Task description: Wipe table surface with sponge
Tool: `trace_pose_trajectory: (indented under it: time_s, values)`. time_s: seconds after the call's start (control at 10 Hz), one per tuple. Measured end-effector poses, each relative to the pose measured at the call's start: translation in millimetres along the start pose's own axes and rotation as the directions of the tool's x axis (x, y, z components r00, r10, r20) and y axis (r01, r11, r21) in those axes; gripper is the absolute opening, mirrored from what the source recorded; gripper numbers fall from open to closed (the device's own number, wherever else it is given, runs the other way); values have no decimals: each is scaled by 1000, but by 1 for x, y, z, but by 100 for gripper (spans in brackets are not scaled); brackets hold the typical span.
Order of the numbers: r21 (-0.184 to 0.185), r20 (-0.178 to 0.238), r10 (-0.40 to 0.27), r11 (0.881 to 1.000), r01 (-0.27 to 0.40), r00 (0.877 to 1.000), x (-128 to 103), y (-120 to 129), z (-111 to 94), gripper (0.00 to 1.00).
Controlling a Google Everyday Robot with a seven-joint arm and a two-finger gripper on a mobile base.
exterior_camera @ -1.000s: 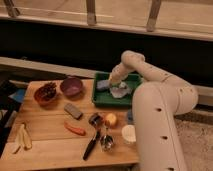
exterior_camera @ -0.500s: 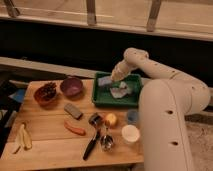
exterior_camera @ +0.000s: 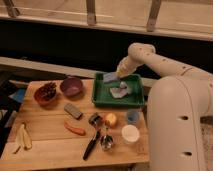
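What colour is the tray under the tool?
Green tray, clearest in the camera view; the tool is over its back edge, holding the sponge.

A green plastic tray (exterior_camera: 101,98) holds a pale crumpled cloth (exterior_camera: 119,91). Left of it stand a purple bowl (exterior_camera: 71,86) and a reddish bowl (exterior_camera: 45,94) of dark pieces. Nearer the front lie a dark grey block (exterior_camera: 73,110), an orange carrot (exterior_camera: 75,129), a black-handled utensil (exterior_camera: 91,145), a white cup (exterior_camera: 130,134) and a small blue cup (exterior_camera: 132,116).

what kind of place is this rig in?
Probably a staged kitchen-style test station, not a real kitchen: a wooden table surface with bowls, a carrot and cups, a green tray, and a railing behind. The gripper, shut, is at the tray's far edge holding the sponge.
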Motion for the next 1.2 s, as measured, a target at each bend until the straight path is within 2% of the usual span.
trace_pose_trajectory:
  time_s: [0.1, 0.4, 0.5, 0.7, 1.0, 1.1, 1.2]
  values:
    - [-6, -5, -20, 1000, 20, 1000, 4, 7, -9, 0]
    - [-65, -55, -84, 995, 81, 995, 19, 44, -3, 0]
    - [-106, -89, -117, 989, 107, 989, 29, 65, 4, 0]
    - [-167, -145, -168, 975, 143, 975, 45, 92, 15, 0]
    - [-259, -225, -267, 944, 207, 937, 78, 129, 24, 0]
    - [-291, -267, -311, 928, 232, 912, 95, 145, 26, 0]
    - [-306, -282, -332, 920, 243, 900, 103, 155, 28, 0]
